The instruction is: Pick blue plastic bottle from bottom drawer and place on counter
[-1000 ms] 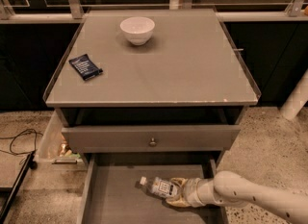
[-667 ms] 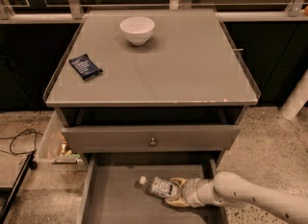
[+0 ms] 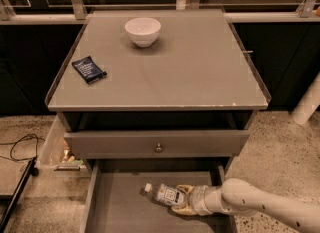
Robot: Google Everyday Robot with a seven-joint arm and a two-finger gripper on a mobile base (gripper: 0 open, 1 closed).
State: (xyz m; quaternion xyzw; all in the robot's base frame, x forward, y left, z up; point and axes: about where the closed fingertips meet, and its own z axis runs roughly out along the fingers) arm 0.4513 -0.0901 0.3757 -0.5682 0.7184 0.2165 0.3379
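Note:
The blue plastic bottle (image 3: 164, 194) lies on its side on the floor of the open bottom drawer (image 3: 117, 209), its white cap pointing left. My gripper (image 3: 180, 200) reaches in from the right on a white arm and sits at the bottle's right end, its yellowish fingers around the bottle's base. The counter (image 3: 200, 72) is the flat grey top above, with a thin raised rim.
A white bowl (image 3: 143, 31) stands at the back of the counter and a dark blue snack packet (image 3: 89, 69) lies at its left. A closed drawer with a round knob (image 3: 158, 147) sits above the open one. A side bin (image 3: 57, 152) and a cable (image 3: 20, 147) are at the left.

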